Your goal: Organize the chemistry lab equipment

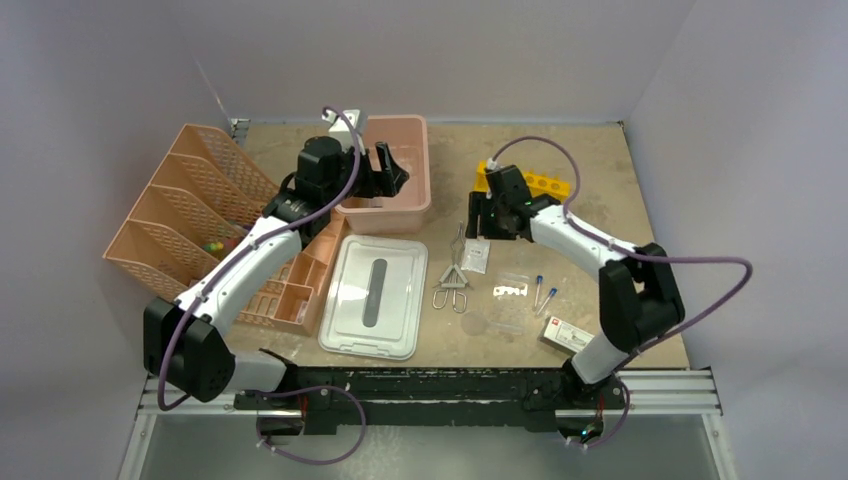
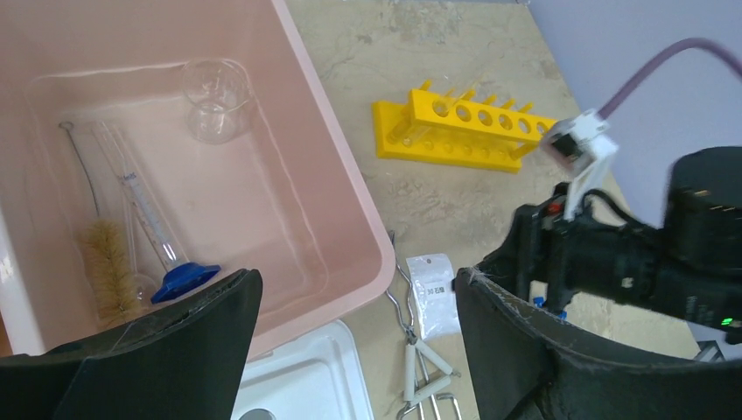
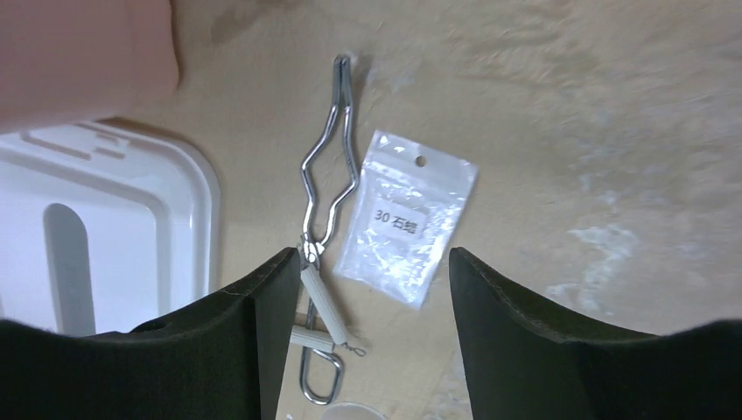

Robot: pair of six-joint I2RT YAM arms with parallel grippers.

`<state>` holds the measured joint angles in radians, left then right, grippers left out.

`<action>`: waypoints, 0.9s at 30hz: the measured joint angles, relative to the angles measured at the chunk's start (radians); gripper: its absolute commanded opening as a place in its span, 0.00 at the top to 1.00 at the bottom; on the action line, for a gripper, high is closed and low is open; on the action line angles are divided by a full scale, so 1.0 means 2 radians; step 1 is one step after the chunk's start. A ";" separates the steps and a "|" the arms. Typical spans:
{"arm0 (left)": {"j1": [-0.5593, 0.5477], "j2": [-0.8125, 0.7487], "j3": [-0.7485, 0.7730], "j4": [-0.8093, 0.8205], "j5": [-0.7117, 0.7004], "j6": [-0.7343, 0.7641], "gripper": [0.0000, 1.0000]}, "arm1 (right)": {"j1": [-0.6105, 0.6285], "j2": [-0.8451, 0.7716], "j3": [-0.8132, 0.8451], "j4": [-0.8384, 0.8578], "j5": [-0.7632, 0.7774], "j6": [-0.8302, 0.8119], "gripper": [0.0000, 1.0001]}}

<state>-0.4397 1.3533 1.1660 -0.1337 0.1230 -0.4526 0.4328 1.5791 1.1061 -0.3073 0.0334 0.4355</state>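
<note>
**A:** What have I got, nearest the bottom of the top view first?

**B:** One round clear dish (image 1: 478, 324), then two blue-capped vials (image 1: 545, 294) right of it. Left of centre is one flat white lid (image 1: 373, 296). Just above the dish is one pair of wire metal tongs (image 3: 328, 184), with one small clear labelled packet (image 3: 408, 217) just beside them, apart by a sliver.

**A:** And my right claw (image 3: 363, 280)?

**B:** Spread wide, empty, hanging over that packet. Further up, one yellow holed tube rack (image 2: 459, 131) sits right of centre, and one pink plastic tub (image 2: 341, 219) in the upper middle.

**A:** My left claw (image 2: 354, 306) is spread too, holding nothing, above the tub's near rim. Inside I count one clear glass beaker (image 2: 214, 98), one bristle brush (image 2: 109, 267) and one blue-ended glass tube (image 2: 153, 236).

**B:** The worry is the packet: it's flat and slick, so your pads may skate over it. The tongs are close enough that one finger could snag the wire and drag them.
</note>
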 measured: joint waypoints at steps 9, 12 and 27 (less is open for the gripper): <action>0.000 -0.012 -0.004 0.007 0.000 0.000 0.20 | 0.058 0.099 0.031 -0.001 -0.006 0.042 0.45; 0.000 -0.019 -0.010 0.006 0.000 0.000 0.20 | 0.064 0.112 0.050 0.000 0.011 0.053 0.47; 0.000 -0.019 -0.010 0.006 0.002 -0.001 0.21 | 0.064 0.202 0.124 0.011 0.107 0.075 0.60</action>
<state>-0.4397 1.3155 1.1465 -0.1207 0.1268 -0.4538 0.5606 1.9835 1.3544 -0.2859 0.2481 0.5861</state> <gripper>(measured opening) 0.789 0.423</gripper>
